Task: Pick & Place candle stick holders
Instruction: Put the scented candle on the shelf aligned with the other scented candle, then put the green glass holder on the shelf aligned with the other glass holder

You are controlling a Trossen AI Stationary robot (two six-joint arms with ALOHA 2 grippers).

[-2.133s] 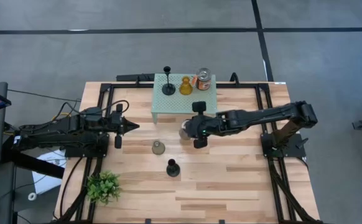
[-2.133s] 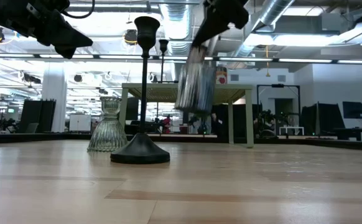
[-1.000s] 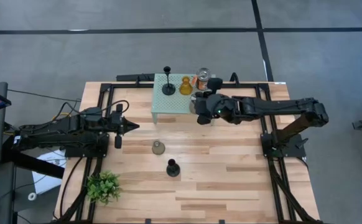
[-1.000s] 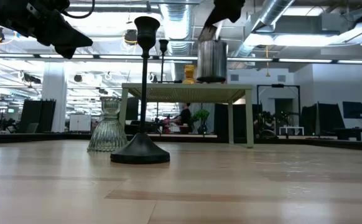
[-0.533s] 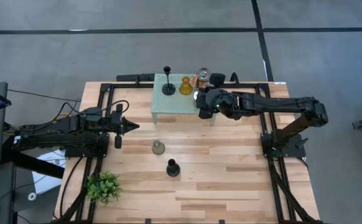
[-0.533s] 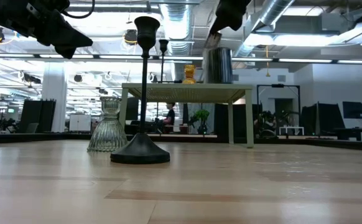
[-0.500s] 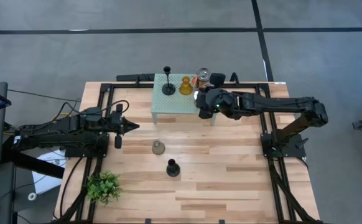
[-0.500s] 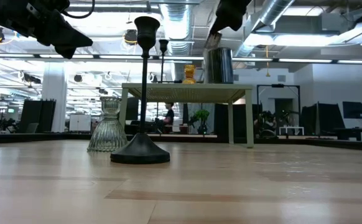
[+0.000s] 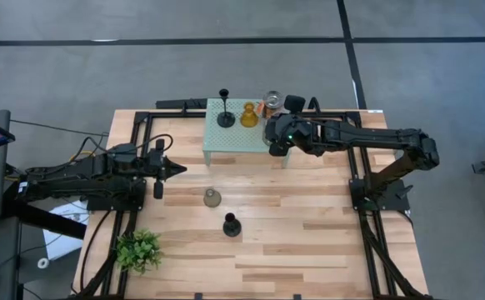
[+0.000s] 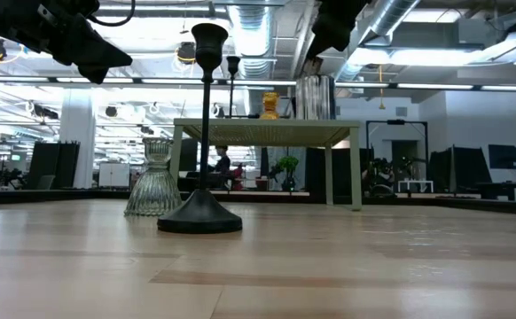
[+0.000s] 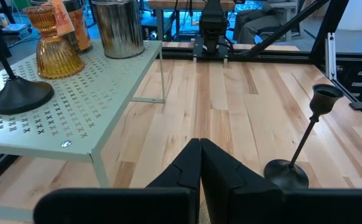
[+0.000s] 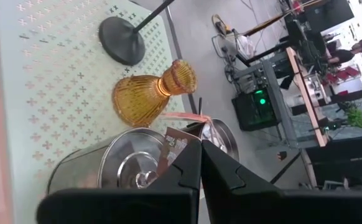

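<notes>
Bright, even ceiling light; sharp views, soft shadows, blown-out highlights behind the low view's backlit silhouettes.

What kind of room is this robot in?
Probably a robotics lab or workshop: bare pipes and ducts run along the ceiling, more workbenches and equipment stand behind the wooden table, and a person is far back.

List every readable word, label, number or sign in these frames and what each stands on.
No text can be read in any view.
Orange tag on the far clear silvery jar-like holder: print too blurred.
Brown tag beside the silvery metal jar holder on the mint-green perforated rack: illegible.
</notes>
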